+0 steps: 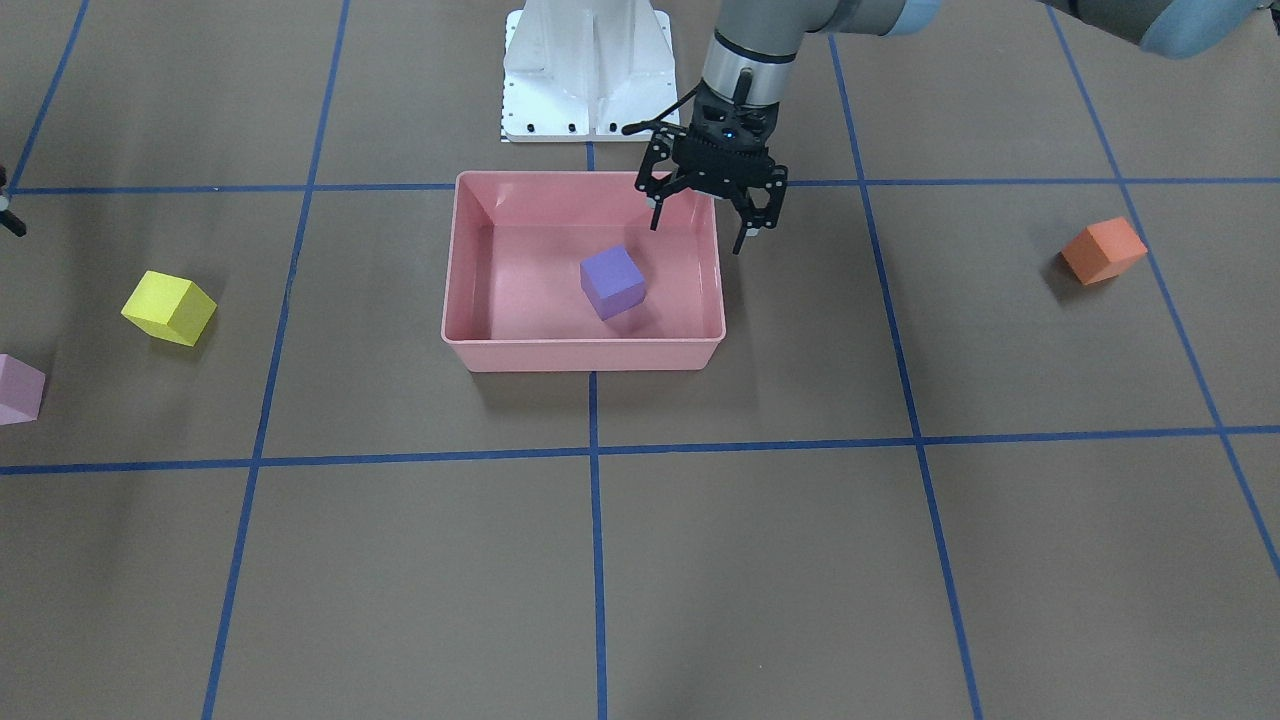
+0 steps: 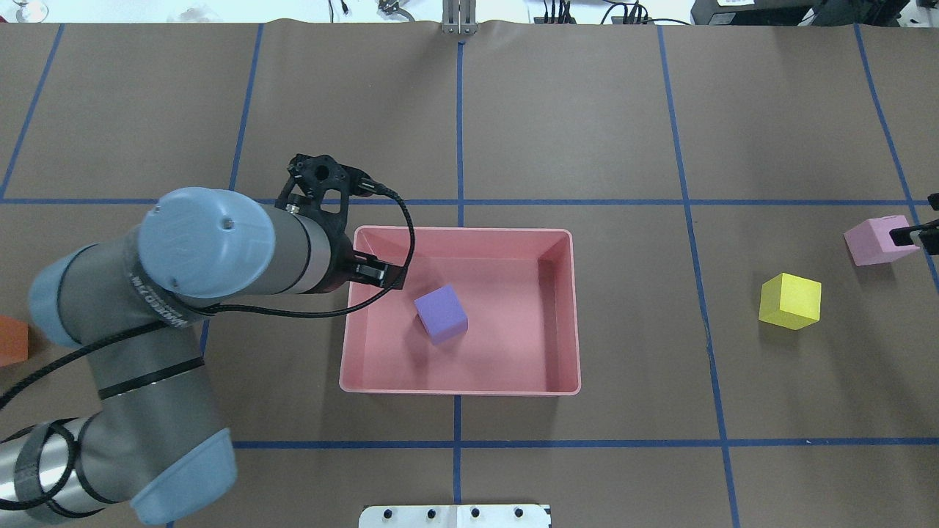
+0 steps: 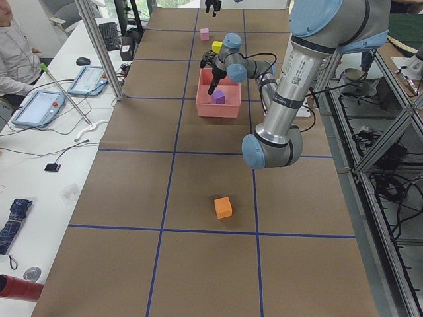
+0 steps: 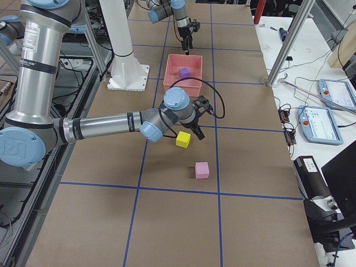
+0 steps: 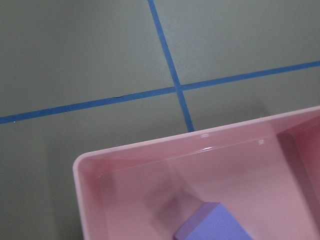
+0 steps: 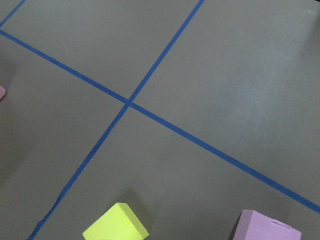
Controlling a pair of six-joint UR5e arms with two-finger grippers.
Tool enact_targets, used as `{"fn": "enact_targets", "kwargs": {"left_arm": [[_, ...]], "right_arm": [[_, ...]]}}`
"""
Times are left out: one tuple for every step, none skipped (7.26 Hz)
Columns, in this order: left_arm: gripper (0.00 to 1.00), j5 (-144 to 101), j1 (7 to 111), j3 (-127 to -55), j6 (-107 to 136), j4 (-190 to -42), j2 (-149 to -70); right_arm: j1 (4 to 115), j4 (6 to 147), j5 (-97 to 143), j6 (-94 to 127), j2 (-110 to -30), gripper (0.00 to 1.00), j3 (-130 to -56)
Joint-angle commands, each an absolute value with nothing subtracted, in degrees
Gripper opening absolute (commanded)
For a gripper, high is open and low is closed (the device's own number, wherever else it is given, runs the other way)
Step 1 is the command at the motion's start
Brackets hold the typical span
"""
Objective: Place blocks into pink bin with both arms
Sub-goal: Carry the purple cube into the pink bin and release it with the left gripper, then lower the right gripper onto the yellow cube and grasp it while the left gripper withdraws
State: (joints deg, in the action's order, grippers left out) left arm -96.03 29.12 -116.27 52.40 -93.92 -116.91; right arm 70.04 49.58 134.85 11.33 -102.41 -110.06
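The pink bin (image 1: pixel 580 343) stands mid-table with the purple cube (image 1: pixel 612 282) lying inside it. My left gripper (image 1: pixel 700 232) is open and empty, hovering over the bin's wall on the robot's left side, near the far corner from the base. The orange cube (image 1: pixel 1103 250) lies on the table far out on the left arm's side. The yellow cube (image 2: pixel 789 301) and light pink cube (image 2: pixel 877 240) lie on the right arm's side. My right gripper (image 4: pixel 197 122) hangs above and between them; only a sliver of it (image 2: pixel 917 233) shows at the overhead view's edge, but it is open.
The white base pedestal (image 1: pixel 588 70) stands just behind the bin. Blue tape lines grid the brown table. A side table with tablets (image 3: pixel 39 105) and a seated operator lie beyond the table's edge. Metal posts (image 4: pixel 289 39) stand at that edge.
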Motion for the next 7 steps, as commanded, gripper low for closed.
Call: {"fn": "enact_targets", "kwargs": {"left_arm": [[1.00, -98.95, 33.12, -118.92, 44.74, -94.74, -110.05], [1.00, -98.96, 33.13, -118.92, 44.82, -94.75, -110.04], [1.00, -98.96, 33.13, -118.92, 44.82, -94.83, -110.04], [1.00, -98.88, 33.13, -118.92, 44.82, -94.83, -110.04], [1.00, -98.88, 33.13, -118.92, 44.82, -94.83, -109.95], [1.00, -98.88, 33.13, -118.92, 44.82, -94.83, -110.04], [1.00, -98.88, 33.13, -118.83, 44.82, -94.83, -110.13]], "right_arm": [[62.86, 48.60, 130.17, 20.21, -104.13, 0.96, -110.13], [60.93, 48.60, 129.56, 33.18, -104.41, 0.96, -110.13], [58.73, 48.52, 126.85, 43.14, -104.59, 0.95, -110.30], [55.14, 48.52, 121.43, 54.03, -104.59, 0.95, -110.65], [49.80, 48.52, 113.02, 62.67, -104.59, 0.94, -111.09], [44.35, 48.52, 104.24, 69.37, -104.59, 0.94, -111.09], [41.43, 48.52, 99.97, 73.17, -104.68, 0.94, -111.09]]}}
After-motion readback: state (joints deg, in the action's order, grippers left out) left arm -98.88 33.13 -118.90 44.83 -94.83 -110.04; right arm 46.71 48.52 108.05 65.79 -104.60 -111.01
